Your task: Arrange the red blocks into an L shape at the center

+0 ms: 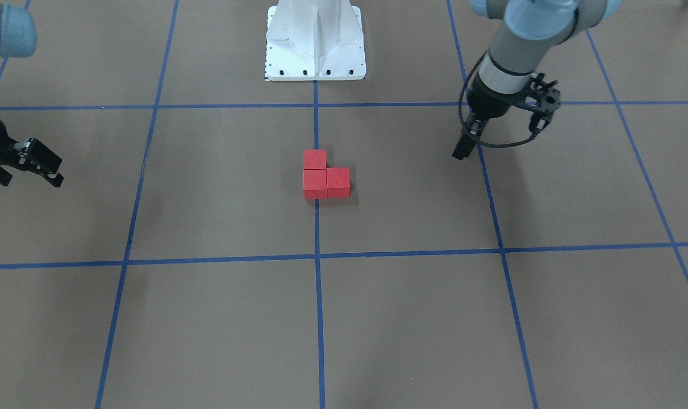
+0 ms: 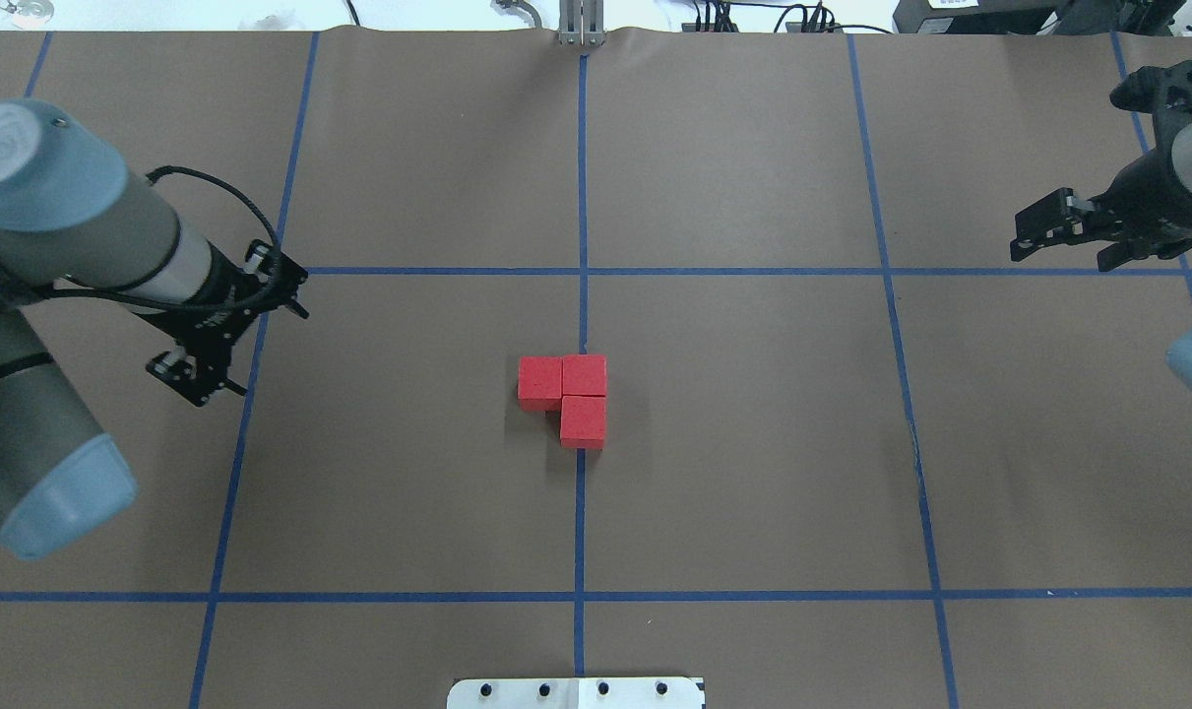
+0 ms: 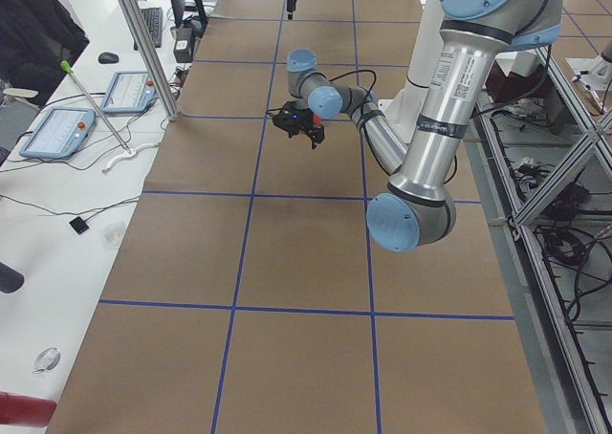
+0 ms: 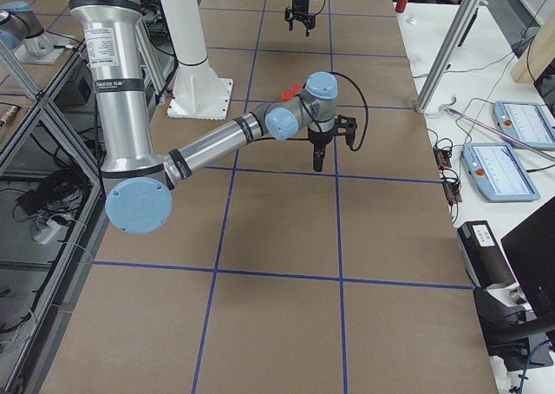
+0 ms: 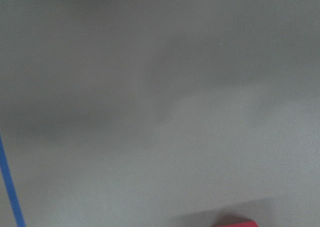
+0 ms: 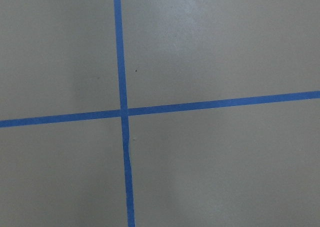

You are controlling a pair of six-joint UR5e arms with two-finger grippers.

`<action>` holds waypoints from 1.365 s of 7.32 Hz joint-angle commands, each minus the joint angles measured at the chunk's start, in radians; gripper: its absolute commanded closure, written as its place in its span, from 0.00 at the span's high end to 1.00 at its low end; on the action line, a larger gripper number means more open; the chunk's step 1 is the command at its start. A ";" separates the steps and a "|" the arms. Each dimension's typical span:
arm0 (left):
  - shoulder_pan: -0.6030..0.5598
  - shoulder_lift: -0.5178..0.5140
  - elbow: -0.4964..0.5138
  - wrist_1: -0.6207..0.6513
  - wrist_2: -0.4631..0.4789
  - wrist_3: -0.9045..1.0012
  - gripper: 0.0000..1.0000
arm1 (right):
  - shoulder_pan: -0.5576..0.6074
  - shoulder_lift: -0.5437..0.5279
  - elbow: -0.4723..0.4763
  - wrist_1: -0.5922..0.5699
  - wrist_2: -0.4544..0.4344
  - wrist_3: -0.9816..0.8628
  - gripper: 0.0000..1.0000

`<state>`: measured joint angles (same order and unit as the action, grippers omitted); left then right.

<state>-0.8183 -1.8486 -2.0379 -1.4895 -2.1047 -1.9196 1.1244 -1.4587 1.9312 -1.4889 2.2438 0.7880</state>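
Since the red blocks (image 2: 584, 377) sit face to face at the centre of the worktop (image 2: 753, 473), the L looks formed. The corner cube lies on the middle blue tape line (image 2: 581, 197). One cube touches it on the side toward the robot's base, also on that line. The other touches it on the robot's left. Both legs are one cube long, so the shape has no long axis to line up with.

From this group outward, the left pincer (image 2: 202, 379) hangs over the worktop well off to the blocks' left, tips pointing down. It is the nearer of the two, and its jaws are apart. The right pincer (image 2: 1021, 236) is farther off on the other side and farther from the base, its jaws apart and holding nothing.

My judgement is that any coming move is at most a small nudge, best made by the left arm reaching sideways toward the centre line.

No container shows in these views.
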 commanded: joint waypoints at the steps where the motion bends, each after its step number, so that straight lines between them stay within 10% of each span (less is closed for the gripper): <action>1: -0.251 0.148 -0.004 -0.006 -0.105 0.500 1.00 | 0.148 -0.029 -0.018 -0.011 0.098 -0.141 1.00; 7: -0.728 0.235 0.313 -0.006 -0.284 1.750 1.00 | 0.379 0.018 -0.170 -0.272 0.109 -0.740 1.00; 10: -0.771 0.300 0.332 -0.035 -0.287 1.854 1.00 | 0.370 0.072 -0.236 -0.295 0.097 -0.774 1.00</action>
<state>-1.5751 -1.5933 -1.7020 -1.5035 -2.3881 -0.0896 1.5007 -1.4063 1.7198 -1.7775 2.3418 0.0233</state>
